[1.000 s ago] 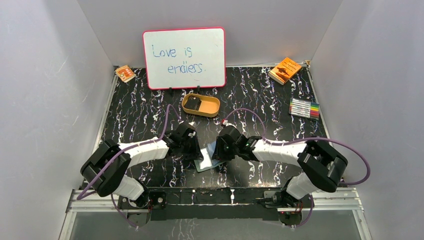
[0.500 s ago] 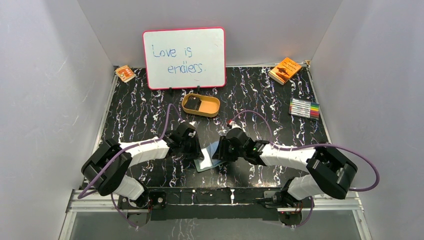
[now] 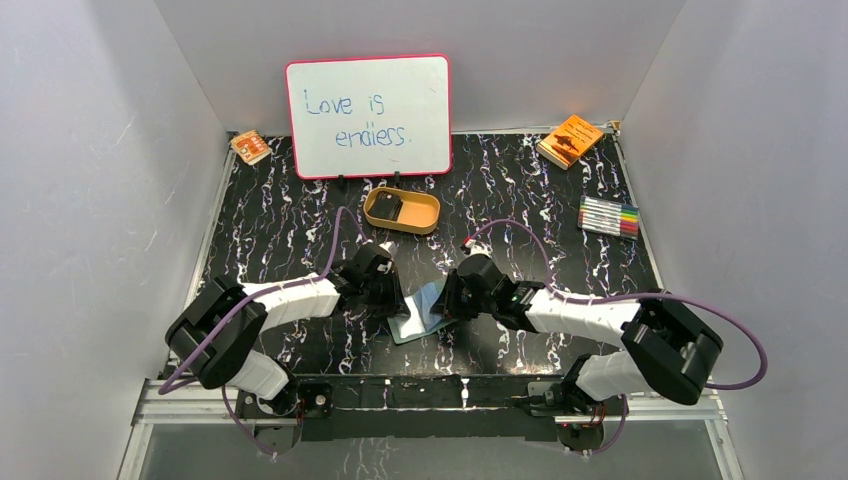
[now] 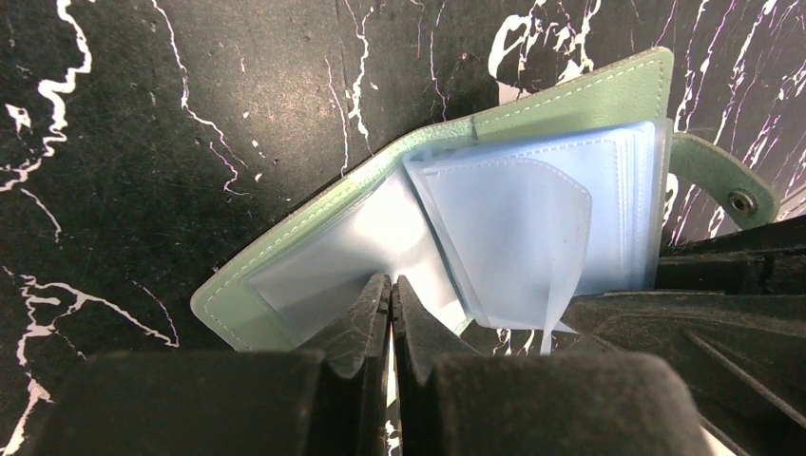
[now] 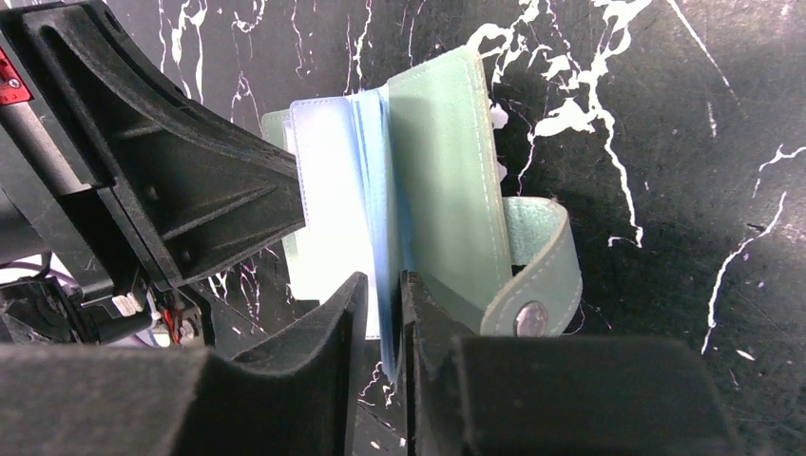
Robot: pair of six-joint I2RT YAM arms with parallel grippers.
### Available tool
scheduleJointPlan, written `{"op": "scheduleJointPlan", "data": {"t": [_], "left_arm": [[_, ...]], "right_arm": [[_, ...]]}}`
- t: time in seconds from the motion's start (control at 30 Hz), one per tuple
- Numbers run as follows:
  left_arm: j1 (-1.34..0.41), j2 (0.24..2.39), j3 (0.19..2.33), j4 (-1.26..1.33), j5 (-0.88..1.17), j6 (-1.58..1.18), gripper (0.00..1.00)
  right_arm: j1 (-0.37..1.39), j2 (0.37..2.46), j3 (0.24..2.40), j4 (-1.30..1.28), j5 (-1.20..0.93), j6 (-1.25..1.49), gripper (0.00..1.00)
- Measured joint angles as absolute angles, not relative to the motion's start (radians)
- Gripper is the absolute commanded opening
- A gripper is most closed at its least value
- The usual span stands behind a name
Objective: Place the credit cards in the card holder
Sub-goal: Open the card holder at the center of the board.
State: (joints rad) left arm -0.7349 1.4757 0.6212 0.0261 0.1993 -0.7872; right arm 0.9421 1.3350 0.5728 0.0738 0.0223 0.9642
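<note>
Holding the card holder [image 3: 418, 312] open at lower centre of the table [image 3: 300, 220], the left pincer [image 4: 391, 281] is pressed together on one flap [image 4: 314, 271] and the right pincer [image 5: 383, 278] is closing on its blue sleeves [image 5: 374, 171]. Tugging apart could tear a sleeve or slip a grip, letting it flop shut.

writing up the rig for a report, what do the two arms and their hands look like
Both match. The left arm and right arm have white link covers between bulky black joint housings, and a thin purple cable loops along each. The left hand and right hand are matte black, each with two slim fingers of grainy plastic.
</note>
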Motion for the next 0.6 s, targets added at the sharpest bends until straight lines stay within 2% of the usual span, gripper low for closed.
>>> {"op": "scheduleJointPlan", "data": {"t": [0.17,0.23,0.3,0.4,0.6], "left_arm": [[-0.735,1.476,0.621,0.027,0.200,-0.787,0.00],[-0.735,1.475,0.622,0.026,0.200,-0.787,0.00],[-0.735,1.472,0.622,0.024,0.200,-0.789,0.00],[-0.735,1.465,0.622,0.014,0.198,-0.795,0.09],[-0.735,1.406,0.622,-0.049,0.194,-0.812,0.39]], "right_arm": [[0.942,1.335,0.573,0.063,0.023,0.960,0.10],[0.941,1.343,0.574,0.058,0.020,0.950,0.01],[0.937,1.354,0.579,0.052,0.019,0.941,0.00],[0.936,1.365,0.586,0.047,0.015,0.933,0.00],[0.936,1.376,0.603,0.047,0.010,0.928,0.00]]}}
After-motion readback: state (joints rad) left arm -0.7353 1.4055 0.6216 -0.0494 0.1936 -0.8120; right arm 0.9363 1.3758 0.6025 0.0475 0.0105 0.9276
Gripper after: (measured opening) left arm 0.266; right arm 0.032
